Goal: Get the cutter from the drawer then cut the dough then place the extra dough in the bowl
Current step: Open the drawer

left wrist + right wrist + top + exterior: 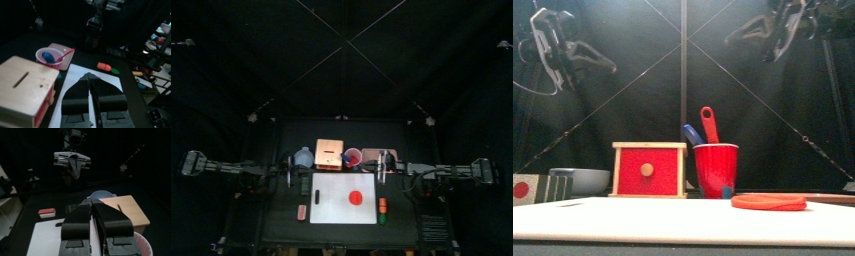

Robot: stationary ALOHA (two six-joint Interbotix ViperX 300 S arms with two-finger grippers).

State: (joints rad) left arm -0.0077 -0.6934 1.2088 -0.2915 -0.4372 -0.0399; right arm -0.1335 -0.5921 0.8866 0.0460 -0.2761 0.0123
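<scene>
I see both end effectors closed tight and empty: the left end effector (91, 77) at the white cutting board's (329, 210) 10 o'clock, the right end effector (91, 202) at 2. The red dough disc (356, 197) lies on the board, and the wooden box (331, 150), its drawer closed, stands at 12.

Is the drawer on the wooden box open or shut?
Shut. In the front view the red drawer front sits flush within the wooden box frame.
</scene>
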